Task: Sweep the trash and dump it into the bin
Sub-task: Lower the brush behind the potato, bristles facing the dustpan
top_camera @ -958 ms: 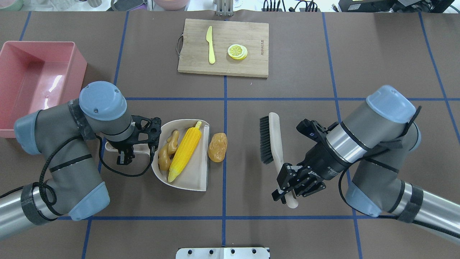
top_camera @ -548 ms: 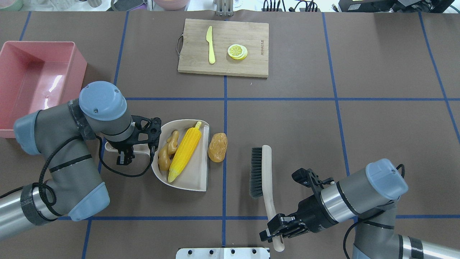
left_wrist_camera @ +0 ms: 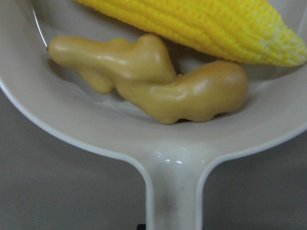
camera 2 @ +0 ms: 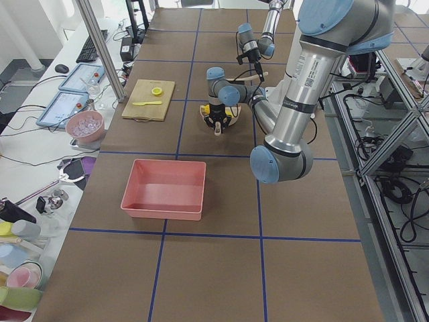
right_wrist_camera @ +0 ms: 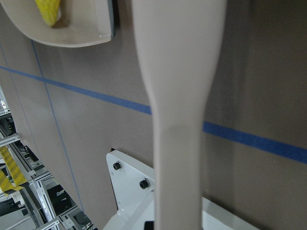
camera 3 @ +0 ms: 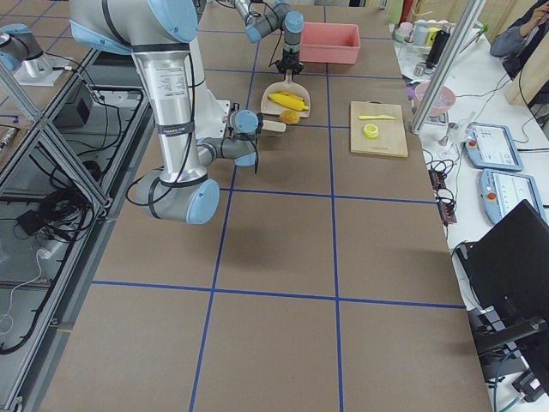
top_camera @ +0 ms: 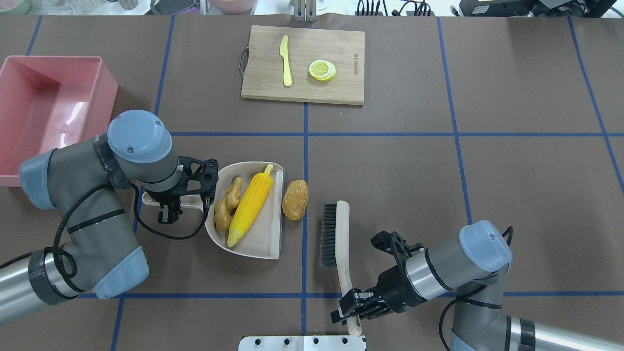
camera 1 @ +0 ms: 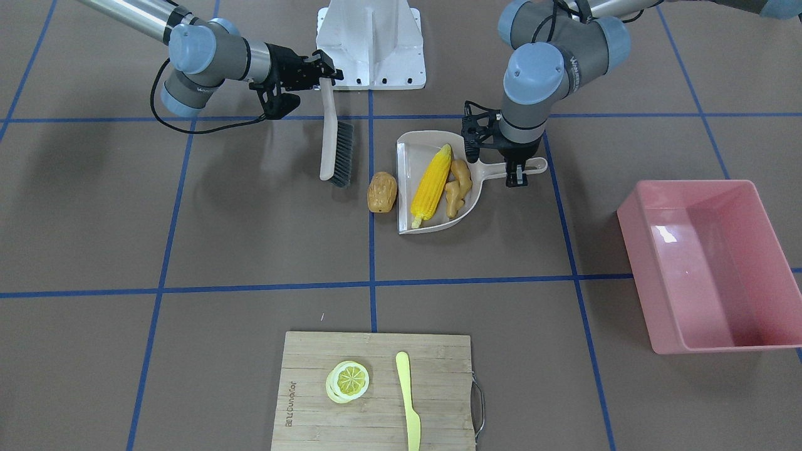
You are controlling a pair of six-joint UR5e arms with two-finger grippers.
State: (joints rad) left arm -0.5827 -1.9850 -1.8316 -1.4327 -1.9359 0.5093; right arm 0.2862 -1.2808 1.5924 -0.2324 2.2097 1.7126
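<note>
The corn cob and ginger root lie in the beige dustpan. The potato lies on the table just outside the pan's open edge. My left gripper is shut on the dustpan's handle. My right gripper is shut on the handle of a brush, whose bristles face the potato from a short gap to its right. The pink bin stands empty at the far left. The front view shows the potato, the brush and the bin.
A wooden cutting board with a pale yellow knife and a lemon slice lies at the table's far middle. The robot's white base plate is at the near edge, close to the brush handle's end.
My right arm has swung the brush toward the robot and to the left, from well right of the potato to close beside it. My left arm and the dustpan have not moved.
</note>
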